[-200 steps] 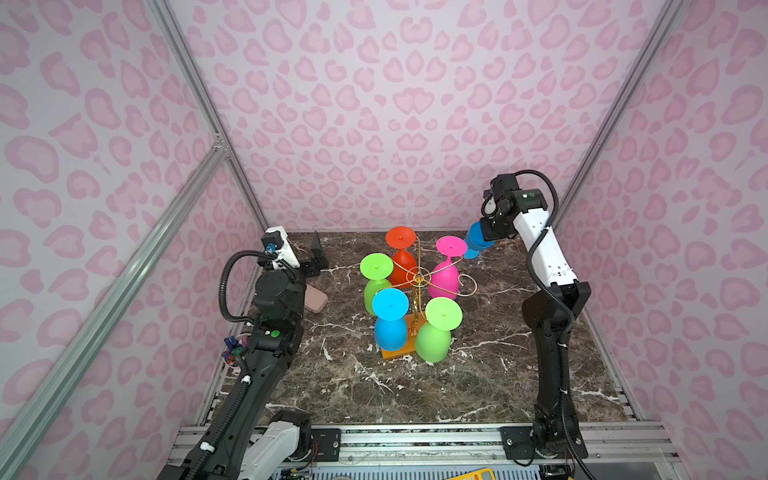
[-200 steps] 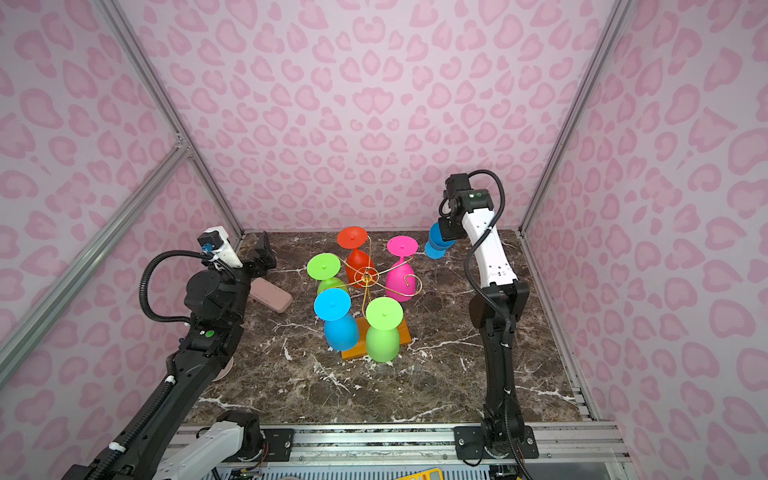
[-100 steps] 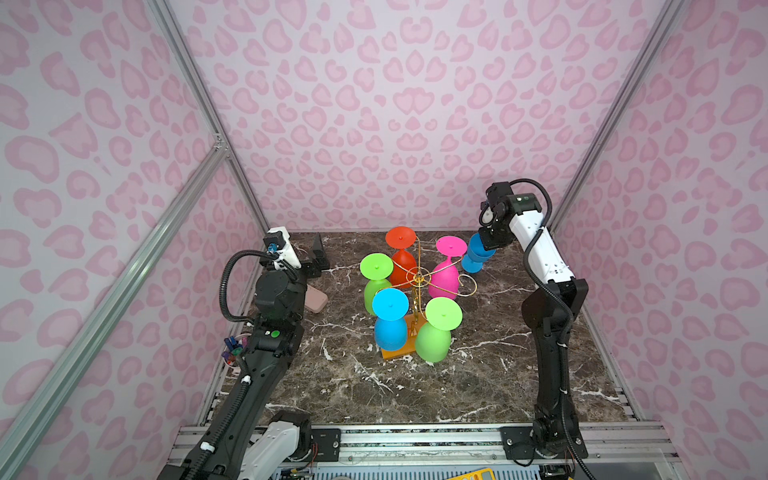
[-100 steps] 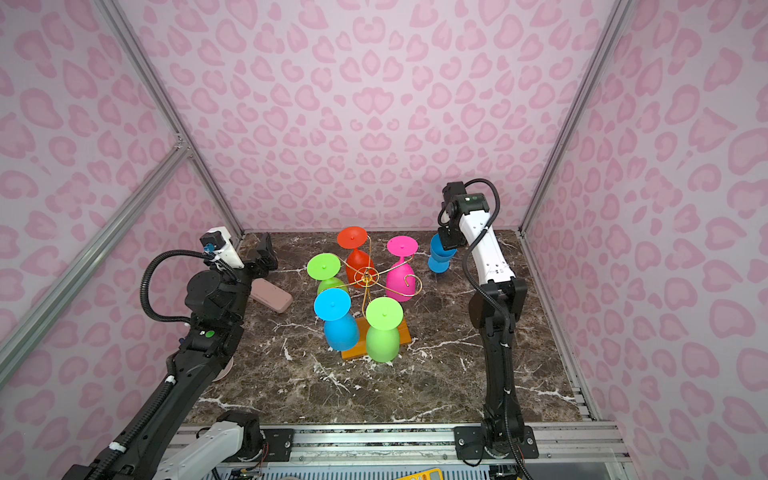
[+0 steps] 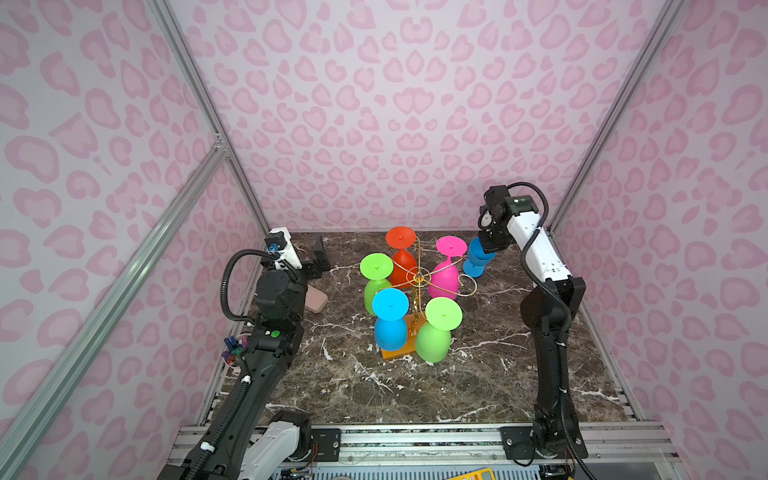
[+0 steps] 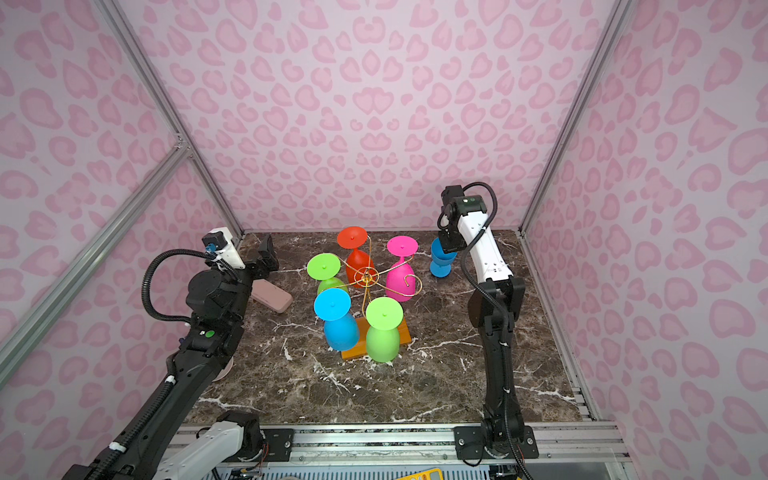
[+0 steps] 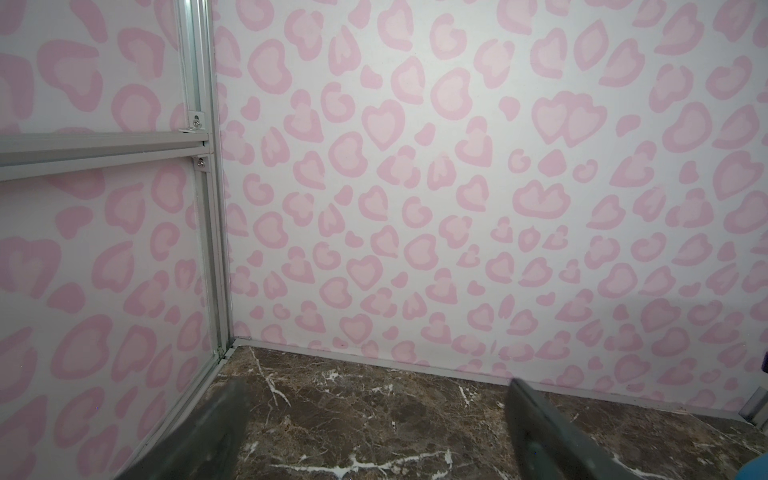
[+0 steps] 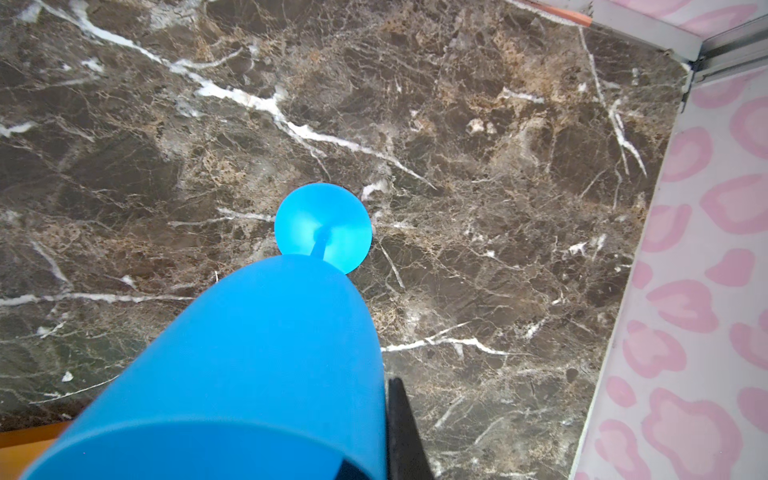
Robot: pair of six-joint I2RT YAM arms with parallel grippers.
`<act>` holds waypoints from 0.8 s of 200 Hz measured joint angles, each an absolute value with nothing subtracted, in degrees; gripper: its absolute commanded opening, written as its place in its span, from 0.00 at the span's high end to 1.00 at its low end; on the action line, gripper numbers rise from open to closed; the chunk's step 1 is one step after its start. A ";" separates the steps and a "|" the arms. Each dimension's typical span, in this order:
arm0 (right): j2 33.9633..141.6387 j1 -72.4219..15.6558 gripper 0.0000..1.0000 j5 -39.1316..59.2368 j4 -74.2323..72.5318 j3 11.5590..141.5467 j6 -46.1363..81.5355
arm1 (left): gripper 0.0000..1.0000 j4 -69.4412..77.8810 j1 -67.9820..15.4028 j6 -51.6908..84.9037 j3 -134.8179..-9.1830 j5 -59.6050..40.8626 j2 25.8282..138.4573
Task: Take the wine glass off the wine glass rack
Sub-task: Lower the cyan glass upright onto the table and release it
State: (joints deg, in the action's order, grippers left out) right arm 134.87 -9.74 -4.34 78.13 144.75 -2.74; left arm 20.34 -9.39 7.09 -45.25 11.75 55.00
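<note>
R hand is clamped on the rim of the wine glass, blue, at the back right of the tabletop. The glass is off the rack and just to its right, not touching it. It stands bowl up, foot down, tilted a bit. Both top views put the foot at tabletop level; can't tell if it's touching. In the R wrist view the bowl fills the lower frame, w/ the round foot beyond it over the marble. One dark finger lies against the outside of the bowl.

The rack is mid tabletop, gold wire on an orange base. 5 glasses hang on it upside down, feet up:
- red glass, back
- pink glass, back right, nearest the wine glass
- green glass, left
- 2nd blue glass, front left
- 2nd green glass, front right

L hand is at the back left near the wall, well apart from the rack. It's spread wide w/ nothing btwn the fingers, only bare marble and the wall corner. A pinkish oblong block lies flat on the tabletop beside the L arm.
</note>
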 measured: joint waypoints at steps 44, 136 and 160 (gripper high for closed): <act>134.89 -9.89 0.78 -4.45 78.11 144.86 -2.74 | 0.03 19.33 -9.39 7.44 -45.25 11.51 55.00; 131.41 -7.90 0.68 2.20 77.08 148.20 -1.30 | 0.03 19.16 -9.39 7.44 -45.25 11.53 55.00; 127.09 -6.79 0.67 5.93 75.33 147.87 -0.12 | 0.03 18.87 -9.39 7.49 -45.28 11.53 54.83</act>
